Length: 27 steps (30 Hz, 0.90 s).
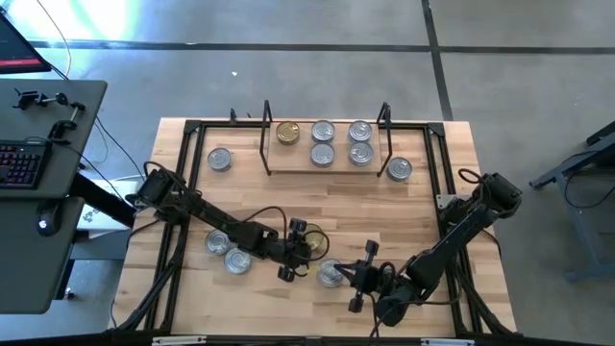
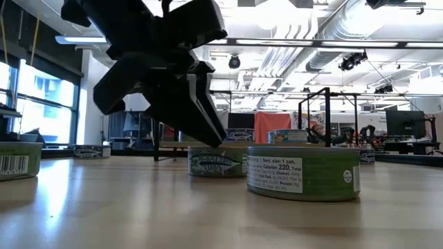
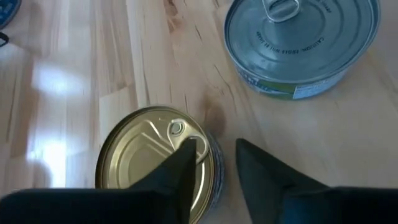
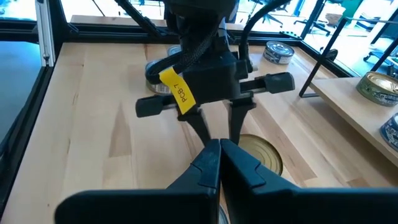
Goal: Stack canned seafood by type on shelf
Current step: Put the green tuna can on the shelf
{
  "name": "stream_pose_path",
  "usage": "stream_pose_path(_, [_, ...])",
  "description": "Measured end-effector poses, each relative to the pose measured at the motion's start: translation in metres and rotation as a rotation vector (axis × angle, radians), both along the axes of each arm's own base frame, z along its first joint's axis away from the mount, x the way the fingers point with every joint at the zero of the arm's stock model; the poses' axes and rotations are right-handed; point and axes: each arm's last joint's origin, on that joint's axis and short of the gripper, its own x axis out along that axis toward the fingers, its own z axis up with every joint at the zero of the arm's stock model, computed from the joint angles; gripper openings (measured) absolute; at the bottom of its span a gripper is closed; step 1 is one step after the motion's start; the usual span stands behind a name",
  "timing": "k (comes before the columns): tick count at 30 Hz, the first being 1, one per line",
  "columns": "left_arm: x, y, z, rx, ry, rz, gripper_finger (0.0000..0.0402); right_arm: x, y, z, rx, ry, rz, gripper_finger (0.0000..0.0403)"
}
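Tins [image 1: 322, 144] already stand on the shelf [image 1: 327, 169], about seven remain across the counter [image 1: 423, 207], the left tool [image 1: 306, 242] straddles a gold tin's [image 3: 155, 163] rim with parted fingers, the right tool [image 1: 363, 274] clenched empty nearby.

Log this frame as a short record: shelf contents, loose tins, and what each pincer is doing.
shelf: five tins on the board, one gold-lidded, four silver-lidded
loose tins: one silver at each end outside the shelf, two silver near the left arm, one silver and one gold at the front centre
left pincer: fingers open, straddling the rim of the front gold-lidded tin, one finger over the lid, one outside
right pincer: shut, empty, pointed at the left pincer
stacks: none visible yet
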Motion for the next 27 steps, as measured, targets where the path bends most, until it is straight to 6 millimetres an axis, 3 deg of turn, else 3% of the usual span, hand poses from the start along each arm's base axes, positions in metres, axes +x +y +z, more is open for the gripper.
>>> stream_pose_path(4, [-0.003,0.001,-0.002,0.049,0.043,-0.033,0.0152,0.0,0.0,0.0,0.0,0.0,0.0,0.0])
stream_pose_path(9, [-0.01,0.006,-0.007,0.129,0.124,-0.007,0.0159,0.0,0.0,0.0,0.0,0.0,0.0,0.0])
stream_pose_path(18, [-0.001,0.007,-0.028,0.206,0.143,-0.065,0.0082,0.0,0.0,0.0,0.012,-0.006,-0.004,0.0])
stream_pose_path(24, [-0.005,0.004,-0.026,0.236,0.143,-0.061,0.0013,0.0,0.0,0.0,0.008,-0.003,-0.004,0.0])
stream_pose_path(27, [-0.009,-0.001,-0.022,0.273,0.138,-0.054,0.0006,0.0,0.0,0.0,-0.002,0.001,0.0,0.0])
